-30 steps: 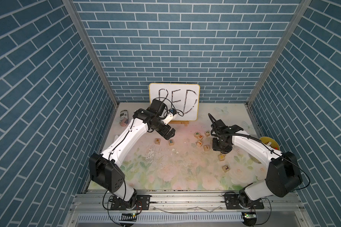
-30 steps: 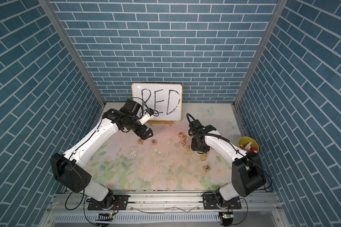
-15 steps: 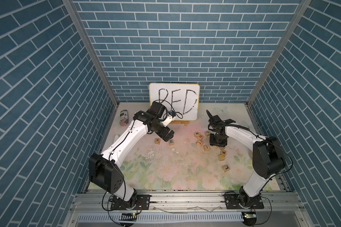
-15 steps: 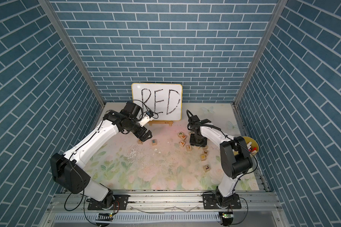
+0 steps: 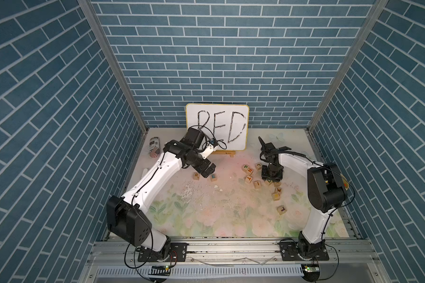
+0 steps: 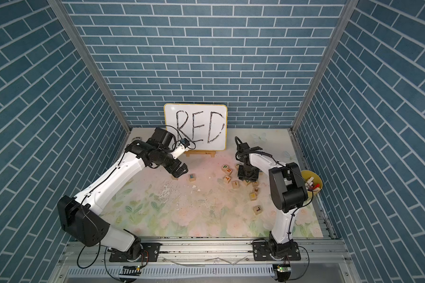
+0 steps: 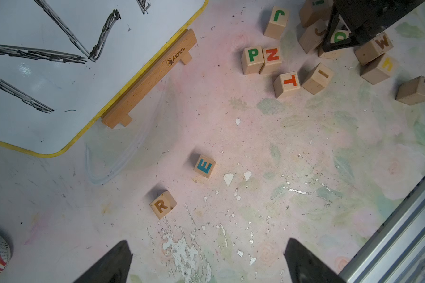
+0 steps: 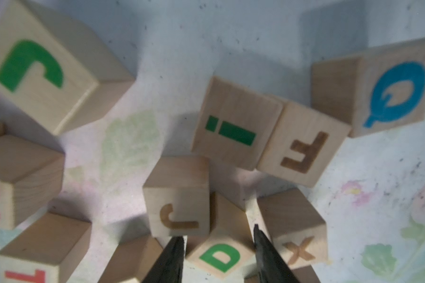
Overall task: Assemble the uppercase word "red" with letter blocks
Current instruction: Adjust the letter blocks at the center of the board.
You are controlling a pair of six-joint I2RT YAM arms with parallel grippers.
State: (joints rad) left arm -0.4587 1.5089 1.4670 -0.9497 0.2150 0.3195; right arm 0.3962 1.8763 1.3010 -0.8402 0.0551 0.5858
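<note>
The R block [image 7: 163, 204] and the E block [image 7: 204, 166] lie a little apart on the mat in front of the whiteboard, also seen from above as the R block [image 5: 196, 175] and the E block [image 5: 214, 177]. My left gripper [image 7: 208, 245] hovers open well above and beside them, holding nothing. In the right wrist view the green D block [image 8: 219, 257] sits turned cornerwise between the fingers of my right gripper [image 8: 218, 231], which is part open. The right gripper [image 5: 271, 175] stands in the pile of blocks at the right.
Other blocks crowd the D: J [image 8: 179, 215], X [image 8: 299, 250], I, F and Q. P and N blocks [image 5: 247, 168] and an L block [image 5: 282, 209] lie nearby. The whiteboard [image 5: 217, 127] stands at the back, with a yellow bowl [image 6: 310, 181] at the right edge and a flag-patterned object [image 5: 154, 149] at the back left.
The right arm's elbow has swung inward and toward the back while its gripper stayed in the block pile. The left arm has hardly moved.
</note>
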